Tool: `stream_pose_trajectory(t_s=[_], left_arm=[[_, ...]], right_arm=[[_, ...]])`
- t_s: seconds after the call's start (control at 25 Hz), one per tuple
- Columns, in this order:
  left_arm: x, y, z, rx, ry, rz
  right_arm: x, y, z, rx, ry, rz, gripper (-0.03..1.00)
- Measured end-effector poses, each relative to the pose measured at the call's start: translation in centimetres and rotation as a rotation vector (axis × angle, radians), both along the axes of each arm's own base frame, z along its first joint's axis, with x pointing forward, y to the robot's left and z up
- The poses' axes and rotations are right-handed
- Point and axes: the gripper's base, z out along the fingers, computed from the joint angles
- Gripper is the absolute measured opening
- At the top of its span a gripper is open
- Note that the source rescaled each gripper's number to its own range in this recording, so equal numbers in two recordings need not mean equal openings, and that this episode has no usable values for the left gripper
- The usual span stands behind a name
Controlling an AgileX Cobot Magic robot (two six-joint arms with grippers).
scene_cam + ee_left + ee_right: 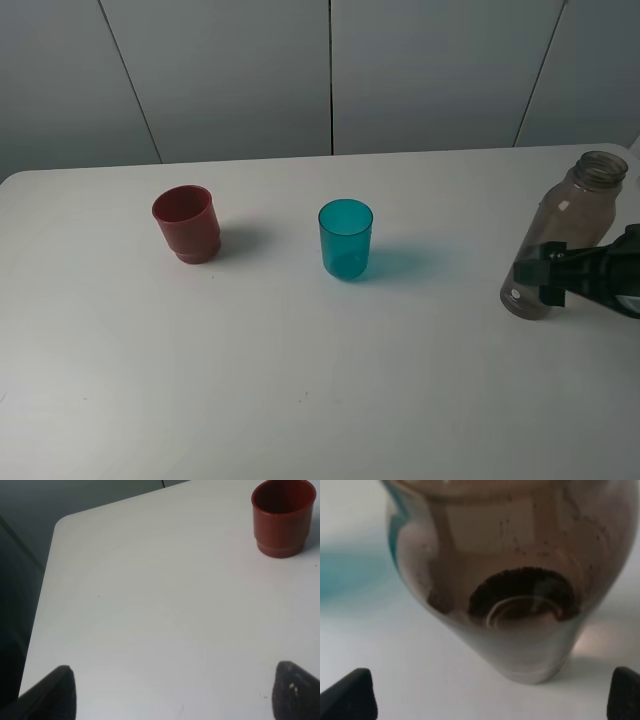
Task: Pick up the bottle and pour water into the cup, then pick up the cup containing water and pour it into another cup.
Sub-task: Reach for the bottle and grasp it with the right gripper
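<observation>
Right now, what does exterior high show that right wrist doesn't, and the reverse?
Only exterior high: the dark red opaque plastic cup and the open threaded neck of the smoky grey-brown translucent plastic bottle. Only right wrist: the gaps between the bottle's base and the open right gripper's fingertips. Both: bottle, gripper, white table, and the teal translucent plastic tumbler, a blur at the wrist.

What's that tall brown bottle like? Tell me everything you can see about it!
The bottle is tall, smoky brown see-through plastic, with a wide open threaded neck and a small white round logo near its base. It stands upright near the right edge of the table. The open right gripper sits around its lower part, not squeezing it.
</observation>
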Motion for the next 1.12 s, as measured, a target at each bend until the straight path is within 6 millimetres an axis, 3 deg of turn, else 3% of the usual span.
stream_pose_trajectory(t_s=[0.24,1.12], left_arm=[[0.0,0.0,0.0,0.0,0.0,0.0],[0.0,0.0,0.0,0.002,0.0,-0.001]], right_arm=[[-1.5,-0.7,-1.6,0.049,-0.031,-0.114,0.99],[-1.6,-0.9,-2.0,-0.092,-0.184,0.014,0.99]])
